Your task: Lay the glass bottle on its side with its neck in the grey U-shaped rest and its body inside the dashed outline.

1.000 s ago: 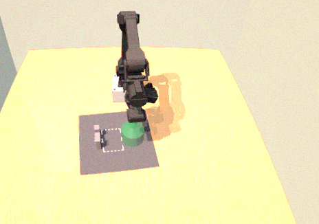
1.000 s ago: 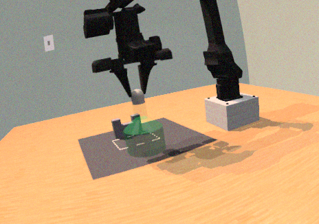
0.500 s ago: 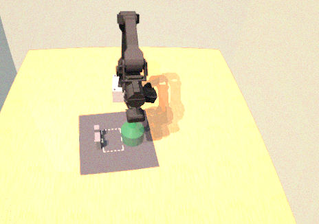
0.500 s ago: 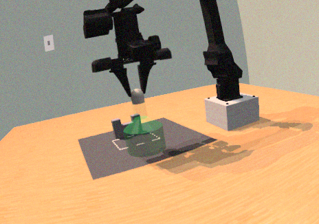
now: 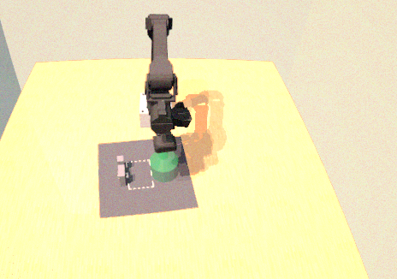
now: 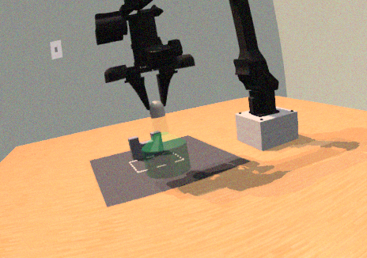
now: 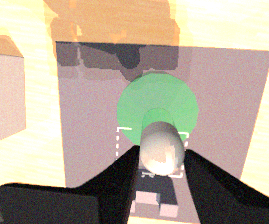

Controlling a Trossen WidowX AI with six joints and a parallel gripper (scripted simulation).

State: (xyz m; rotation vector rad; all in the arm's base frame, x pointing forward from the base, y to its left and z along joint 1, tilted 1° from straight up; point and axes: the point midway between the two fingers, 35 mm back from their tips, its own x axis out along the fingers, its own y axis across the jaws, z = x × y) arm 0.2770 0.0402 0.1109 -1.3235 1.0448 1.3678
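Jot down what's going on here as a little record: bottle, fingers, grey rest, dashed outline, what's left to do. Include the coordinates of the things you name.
bottle: green glass bottle (image 5: 164, 169) (image 6: 168, 162) (image 7: 157, 92) with a pale rounded top, standing upright on the dark mat (image 5: 111, 204) (image 6: 112, 194) (image 7: 225, 115)
fingers: the fingers (image 5: 164, 151) (image 6: 157, 106) are closed on the bottle's top
grey rest: U-shaped rest (image 5: 121, 170) (image 6: 136, 149) (image 7: 147, 198) on the mat, bottle's neck not in it
dashed outline: on the mat, between rest and bottle in the top view
left to do: tip the bottle onto its side, neck in the rest, body inside the outline, then let go
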